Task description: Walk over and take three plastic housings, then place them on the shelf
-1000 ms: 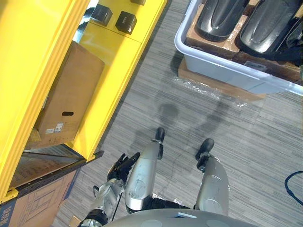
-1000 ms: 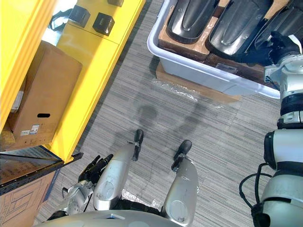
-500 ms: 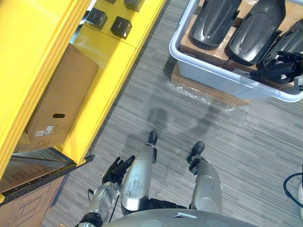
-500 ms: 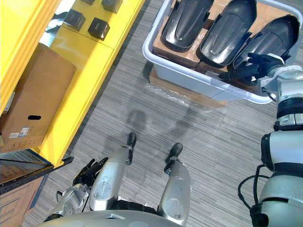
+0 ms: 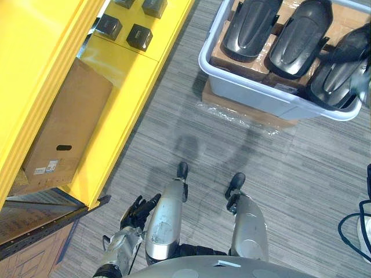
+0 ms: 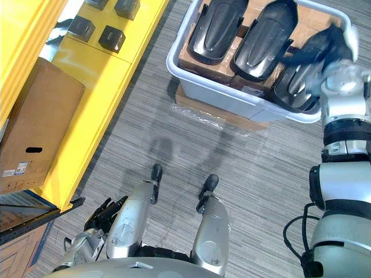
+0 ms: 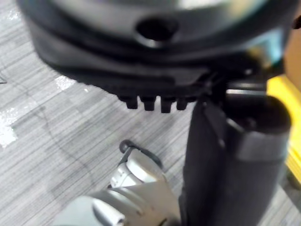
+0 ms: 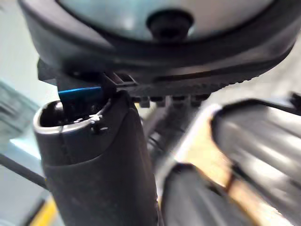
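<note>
Grey striped carpet floor (image 5: 290, 174) runs under you, with the tall yellow metal shelf (image 5: 133, 87) on your left carrying a brown cardboard box (image 5: 66, 124) and small black boxes (image 5: 139, 36). Ahead sits the pale grey plastic tub (image 6: 214, 87) with three black moulded plastic housings (image 6: 211, 23) lying side by side inside, none lifted yet. You're on the pick-up step, I'd say: your right hand (image 6: 327, 49) is out over the rightmost housing (image 6: 295, 84), though whether its fingers have closed I can't tell. Your left hand (image 5: 139, 207) hangs low beside you, fingers relaxed, holding nothing. Next you need a firm hold on that smooth curved shell before lifting it clear of the rim.
</note>
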Tool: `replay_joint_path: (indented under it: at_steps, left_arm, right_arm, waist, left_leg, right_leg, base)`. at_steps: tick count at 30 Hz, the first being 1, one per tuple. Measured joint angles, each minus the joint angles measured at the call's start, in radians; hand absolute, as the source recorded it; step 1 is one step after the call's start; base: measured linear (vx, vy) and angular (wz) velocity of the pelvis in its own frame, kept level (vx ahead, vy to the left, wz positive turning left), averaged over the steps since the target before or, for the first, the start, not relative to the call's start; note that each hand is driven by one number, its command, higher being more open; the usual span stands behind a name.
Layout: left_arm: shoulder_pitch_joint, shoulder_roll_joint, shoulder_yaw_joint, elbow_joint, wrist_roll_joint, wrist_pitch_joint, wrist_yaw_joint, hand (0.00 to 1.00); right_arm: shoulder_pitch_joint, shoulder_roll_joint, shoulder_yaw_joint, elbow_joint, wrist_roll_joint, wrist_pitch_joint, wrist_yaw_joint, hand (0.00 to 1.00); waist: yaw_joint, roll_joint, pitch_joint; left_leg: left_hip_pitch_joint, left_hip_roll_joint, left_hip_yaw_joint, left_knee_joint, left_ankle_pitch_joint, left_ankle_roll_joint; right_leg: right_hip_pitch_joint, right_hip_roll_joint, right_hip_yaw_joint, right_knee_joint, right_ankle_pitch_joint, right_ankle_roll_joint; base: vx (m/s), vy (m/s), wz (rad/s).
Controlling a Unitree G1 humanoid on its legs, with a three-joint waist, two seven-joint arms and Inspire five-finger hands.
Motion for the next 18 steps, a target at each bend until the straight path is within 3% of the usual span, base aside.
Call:
replay_joint_path:
  at_steps: [3,6,9,13,18]
  left_arm:
    - [0.001,0.001,0.029,-0.001,0.014,0.000,-0.001,1.00]
    - [0.007,0.007,0.052,-0.003,0.015,0.000,0.000,1.00]
    - [0.010,0.009,0.067,-0.008,0.015,0.001,0.003,1.00]
    - [0.015,0.013,0.071,-0.018,0.016,0.003,0.007,1.00]
    - [0.016,0.021,0.079,-0.020,0.015,0.003,0.025,1.00]
  right_arm:
    - [0.011,0.000,-0.072,-0.101,-0.008,-0.111,-0.129,1.00]
    - [0.082,0.010,-0.117,-0.127,-0.011,-0.143,-0.173,1.00]
    - [0.135,0.020,-0.154,-0.127,-0.010,-0.138,-0.199,1.00]
    - [0.207,0.025,-0.210,-0.124,0.003,-0.088,-0.227,1.00]
    - [0.278,0.031,-0.280,-0.107,0.082,-0.051,-0.175,1.00]
  waist:
    - [-0.011,-0.016,0.008]
    - [-0.016,-0.045,0.012]
    - [-0.019,-0.058,0.014]
    - [-0.020,-0.067,0.017]
    - [-0.029,-0.079,0.019]
  left_leg:
    - [0.008,0.000,0.005,0.000,0.000,-0.001]
    - [0.018,0.000,0.008,0.001,-0.003,-0.004]
    - [0.016,0.000,0.010,0.002,-0.003,-0.003]
    - [0.015,0.008,0.010,0.007,-0.004,-0.003]
    - [-0.004,0.019,0.013,0.027,-0.015,-0.005]
  right_leg:
    - [0.004,-0.001,0.006,0.002,0.000,0.000]
    - [0.010,-0.001,0.013,0.003,0.000,0.000]
    - [0.011,0.000,0.012,0.002,0.000,0.000]
    - [0.021,0.010,0.012,-0.017,0.007,0.004]
    - [0.016,0.023,0.015,-0.036,0.019,0.005]
  base:
    - [0.02,0.017,-0.03]
    - [0.01,0.029,-0.06]
    - [0.00,0.000,0.00]
    - [-0.01,0.011,-0.02]
    - [0.01,0.025,-0.06]
